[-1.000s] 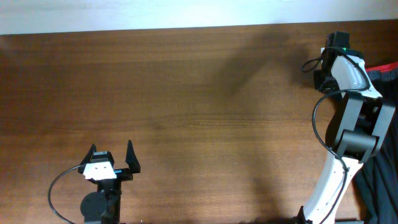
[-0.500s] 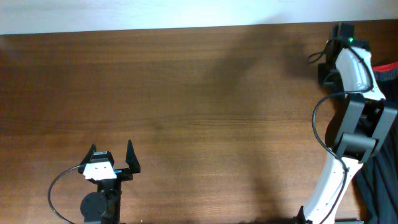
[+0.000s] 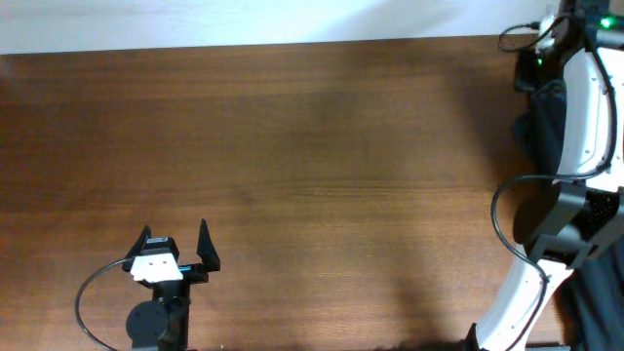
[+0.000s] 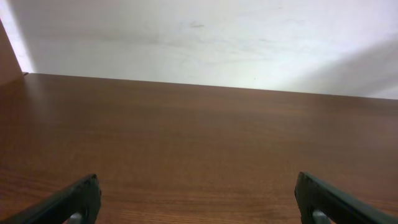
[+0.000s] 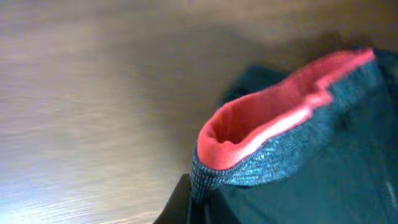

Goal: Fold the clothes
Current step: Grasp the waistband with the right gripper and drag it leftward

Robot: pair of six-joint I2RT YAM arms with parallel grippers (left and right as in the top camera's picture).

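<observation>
Trousers [image 5: 323, 180] sit at the far right end of the counter [image 3: 292, 146]. They are black fabric with a grey waistband [image 5: 280, 149] edged in red [image 5: 261, 124]. In the right wrist view the waistband stands up in a loop, its red inner face toward the camera. It rises straight from a dark finger [image 5: 179, 200] at the bottom of the frame. Right jaws are pinched fully together on the trousers just below the waistband, and the fabric bunches where it meets the finger. Brown wood behind the band is blurred. From overhead the right arm [image 3: 585, 88] reaches to the far right corner, and its tip is inside the frame. Dark cloth [image 3: 542, 122] shows just beside the white link, over the counter's right edge. Cannot tell from this view which part of the garment it is. More dark fabric [image 3: 597, 307] lies past the arm's base at lower right, with no red band visible on it. Left jaws stand spread wide with nothing between them, near the front left of the counter and well apart from the trousers. The fingers [image 3: 205, 244] point toward the far side. In the left wrist view both fingertips [image 4: 68, 202] show at the lower corners, with bare wood between them and a pale wall [image 4: 199, 37] beyond.
</observation>
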